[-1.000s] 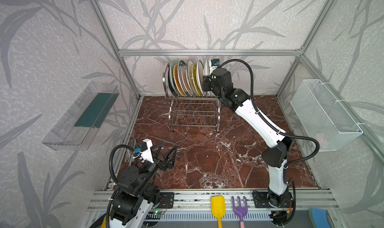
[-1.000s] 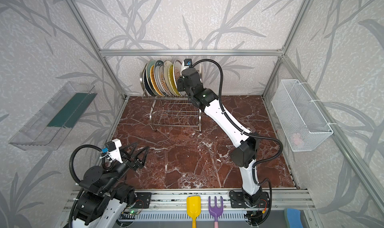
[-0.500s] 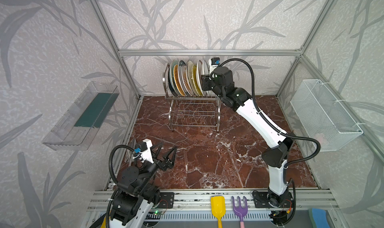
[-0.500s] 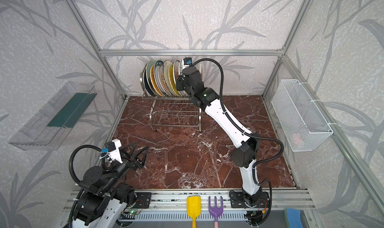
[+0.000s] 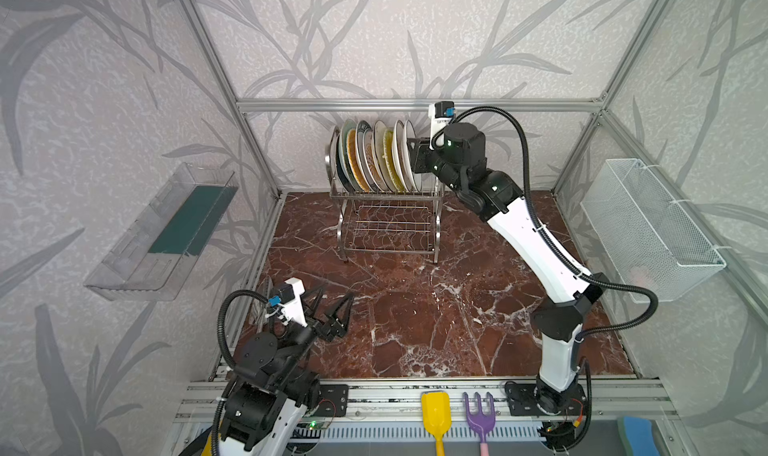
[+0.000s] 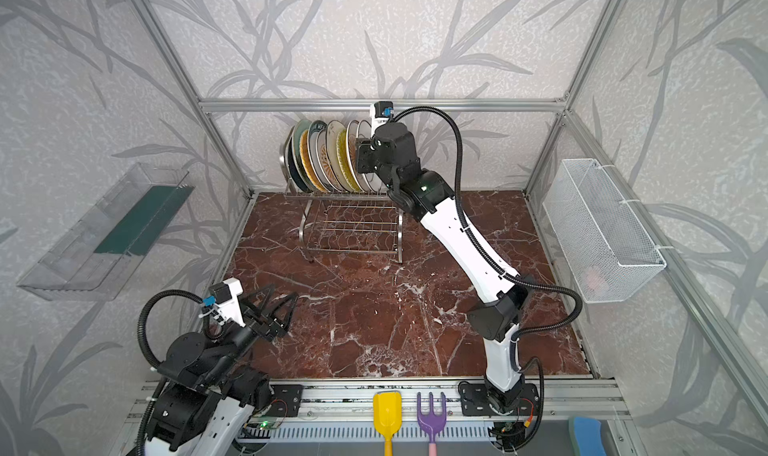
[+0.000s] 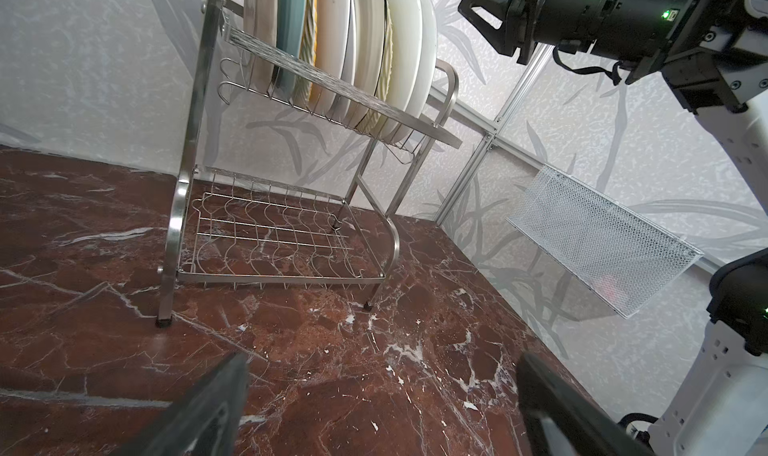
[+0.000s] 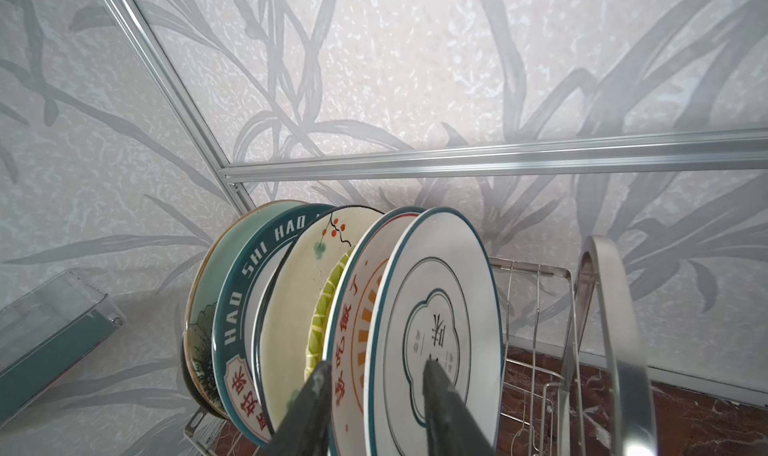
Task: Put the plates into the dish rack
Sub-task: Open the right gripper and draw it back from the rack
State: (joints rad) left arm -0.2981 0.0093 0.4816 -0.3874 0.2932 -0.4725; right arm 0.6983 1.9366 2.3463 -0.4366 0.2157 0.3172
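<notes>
Inspector: Where are the plates [image 5: 376,159] sitting?
Operator: On edge, upper tier of the dish rack [image 7: 178,225]. My right gripper [image 8: 374,366] is hovering beside them, narrowly parted, empty; left gripper [image 5: 332,302] gaping wide. I'm rating them stiff, slick, breakable: pinch the rim.

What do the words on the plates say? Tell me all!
"HAO SHI HAO": white letters on the dark teal plate rim; more is hidden.
Red Chinese characters, same plate's label: partly hidden, unreadable.
Red Chinese characters on the orange-ringed plate: sideways, not surely readable.
Dark Chinese character on the front white plate: sideways; small print beside it too tiny.
</notes>
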